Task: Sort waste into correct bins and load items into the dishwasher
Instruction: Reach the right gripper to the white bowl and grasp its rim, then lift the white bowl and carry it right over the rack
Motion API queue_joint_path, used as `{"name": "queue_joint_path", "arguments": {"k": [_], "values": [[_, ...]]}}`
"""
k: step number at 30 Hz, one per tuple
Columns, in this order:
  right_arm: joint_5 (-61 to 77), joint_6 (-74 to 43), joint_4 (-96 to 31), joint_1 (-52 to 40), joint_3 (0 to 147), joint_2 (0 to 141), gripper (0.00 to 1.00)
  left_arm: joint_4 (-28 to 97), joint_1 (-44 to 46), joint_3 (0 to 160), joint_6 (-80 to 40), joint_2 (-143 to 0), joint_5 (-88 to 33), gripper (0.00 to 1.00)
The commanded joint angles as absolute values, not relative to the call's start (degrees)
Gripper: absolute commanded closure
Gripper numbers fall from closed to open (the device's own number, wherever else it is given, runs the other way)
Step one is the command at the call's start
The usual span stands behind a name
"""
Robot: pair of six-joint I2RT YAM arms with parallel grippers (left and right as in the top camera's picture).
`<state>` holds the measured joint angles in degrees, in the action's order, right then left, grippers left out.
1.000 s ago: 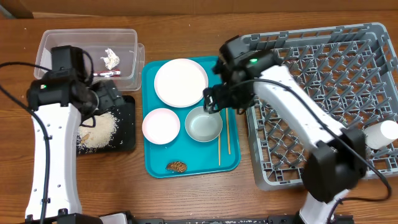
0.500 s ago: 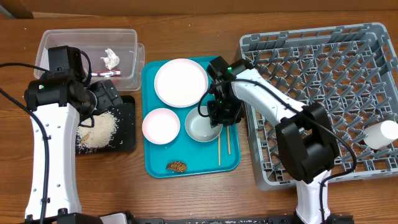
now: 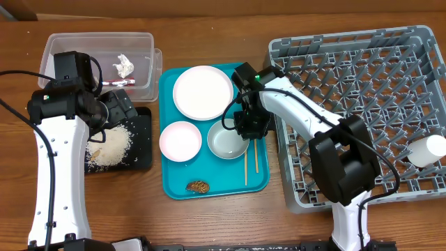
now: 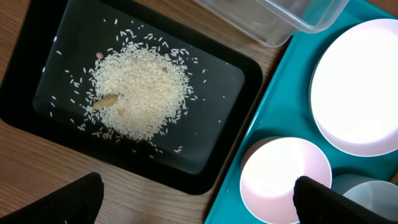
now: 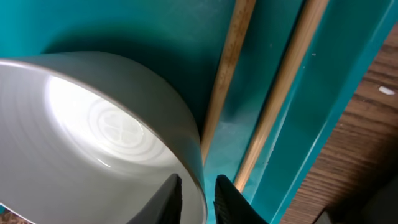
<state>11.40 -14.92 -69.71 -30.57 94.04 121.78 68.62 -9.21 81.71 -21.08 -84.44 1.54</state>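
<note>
Narrowed with the right gripper [image 5: 198,180] onto the rim of the pale grey bowl [image 5: 93,143], one finger [image 5: 168,199] inside the wall and the other outside, the rim between them, not yet pinched. Seen from overhead, at the bowl's 2 o'clock edge. Just outside that spot, two wooden chopsticks [image 5: 227,81] side by side on the floor of the teal serving tray [image 5: 124,25], the nearer one right against the bowl's wall; touching or passing under it, cannot tell.

On the teal serving tray from overhead: white plate [image 3: 203,92] at 12 o'clock, white bowl [image 3: 180,141] at 9 o'clock, pale grey bowl just right of centre, chopsticks along the 3 o'clock side, small brown food lump [image 3: 198,186] at 6 o'clock, apart from the dishes.

Spread wide with the left gripper [image 4: 198,182], nothing between the fingers [image 4: 68,202], hovering above the black tray [image 4: 37,106] where it meets the teal serving tray. Inside the black tray, a heap of white rice [image 4: 137,93] with a few brownish bits.

At 12 o'clock of the black tray, the clear plastic tub [image 3: 70,49], holding a crumpled white tissue [image 3: 125,65] and a red-and-white wrapper [image 3: 120,82].

At 3 o'clock of the table, the grey dish rack [image 3: 362,77], a small white cup [image 3: 426,150] at its 3 o'clock edge
</note>
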Motion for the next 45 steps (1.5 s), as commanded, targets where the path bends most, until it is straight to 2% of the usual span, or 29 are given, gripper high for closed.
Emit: {"name": "queue_joint_path", "arguments": {"k": [1,12,15,25,36,45], "values": [[10.3,-15.3,-69.4,-30.8,94.1,121.5,0.82,68.6,-9.4,82.6,-21.9,-84.8,1.5,0.01],[10.3,-15.3,-68.5,-30.8,94.1,121.5,0.9,68.5,-9.4,82.6,-21.9,-84.8,1.5,0.01],[10.3,-15.3,-68.1,-30.8,94.1,121.5,0.96,68.5,-9.4,82.6,-21.9,-84.8,1.4,0.01],[9.2,-15.3,-68.2,-30.2,96.8,118.5,0.96,68.5,-9.4,82.6,-21.9,-84.8,1.5,0.01],[-18.1,-15.3,-64.2,-24.4,103.4,99.7,0.96,67.7,-9.4,82.6,-21.9,-84.8,1.5,0.01],[-30.7,-14.9,-56.2,-16.1,103.4,95.3,0.96,67.2,-9.4,82.6,-21.9,-84.8,1.5,0.0]]}}
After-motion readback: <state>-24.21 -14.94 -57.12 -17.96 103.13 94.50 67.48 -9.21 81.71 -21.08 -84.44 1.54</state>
